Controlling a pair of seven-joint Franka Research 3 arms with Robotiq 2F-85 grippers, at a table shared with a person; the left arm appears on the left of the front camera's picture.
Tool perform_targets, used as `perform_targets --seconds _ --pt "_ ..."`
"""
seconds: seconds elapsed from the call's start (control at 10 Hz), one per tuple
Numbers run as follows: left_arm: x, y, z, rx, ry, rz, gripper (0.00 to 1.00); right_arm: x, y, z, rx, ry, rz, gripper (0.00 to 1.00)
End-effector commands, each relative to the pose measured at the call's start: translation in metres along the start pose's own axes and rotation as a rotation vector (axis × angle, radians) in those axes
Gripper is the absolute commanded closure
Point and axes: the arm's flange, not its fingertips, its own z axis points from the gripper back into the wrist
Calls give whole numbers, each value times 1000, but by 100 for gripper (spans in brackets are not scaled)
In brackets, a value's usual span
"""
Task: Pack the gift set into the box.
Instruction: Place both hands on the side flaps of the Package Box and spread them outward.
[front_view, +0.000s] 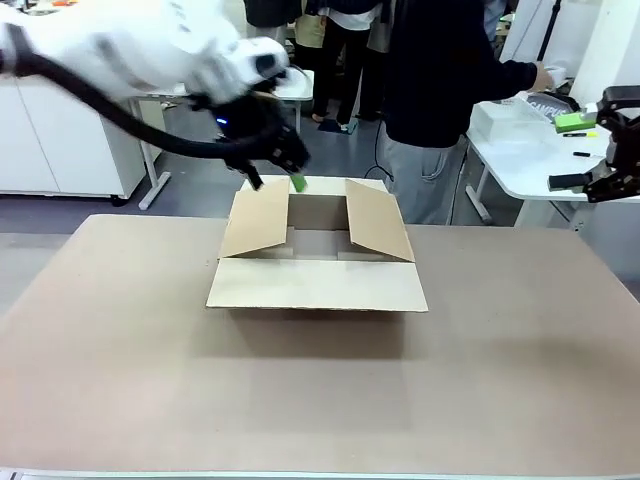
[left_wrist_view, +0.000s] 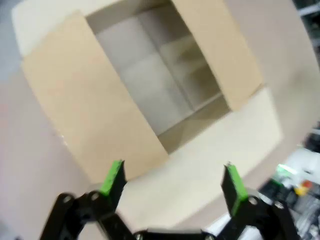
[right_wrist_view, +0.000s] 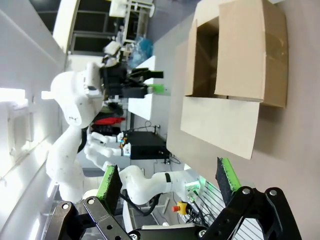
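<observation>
Nearest you is the brown table (front_view: 320, 400), and on its middle stands the box (front_view: 315, 285), upright and open, its near and far flaps folded outward, the left and right ones leaning inward. Beyond it a person (front_view: 440, 90) in a dark top stands at the far side, one hand (front_view: 545, 75) stretched toward a white side table (front_view: 520, 165) on your right. Your left arm (front_view: 150, 60) reaches in from the left and holds the left gripper (front_view: 276, 178) above the box's far left corner, fingers spread wide with nothing between them (its wrist camera looks down into the box's mouth). Your right gripper (front_view: 575, 152) hangs at the right edge, well apart from the box, likewise spread wide and holding nothing.
</observation>
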Motion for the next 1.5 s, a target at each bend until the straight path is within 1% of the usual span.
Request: perform_targets --seconds 0.0,0.1,0.2,0.3,0.4,0.5,0.6,0.7,0.9,1.0,1.2,1.4 --pt "44 -10 -18 59 110 75 0 3 0 -1 18 -1 27 0" --pt "47 -12 -22 75 67 89 0 3 0 -1 18 -1 27 0" --pt "31 -9 0 -390 111 -9 0 3 0 -1 18 -1 27 0" --pt "30 -13 -36 73 67 52 0 3 0 -1 18 -1 27 0" --pt "30 -13 -36 73 67 52 0 3 0 -1 18 -1 27 0" --pt "43 -20 -31 -79 69 21 0 3 0 -1 18 -1 27 0" --pt "35 -9 -38 210 66 393 0 3 0 -1 18 -1 27 0" --pt "33 -13 -47 323 82 552 0 3 0 -1 18 -1 27 0" --pt "39 -18 -63 418 134 685 0 3 0 -1 18 -1 27 0" --pt "44 -16 -68 409 150 694 0 3 0 -1 18 -1 27 0" --pt "52 -10 -80 460 154 715 0 3 0 -1 18 -1 27 0" --pt "62 -14 -82 471 134 683 0 3 0 -1 18 -1 27 0"
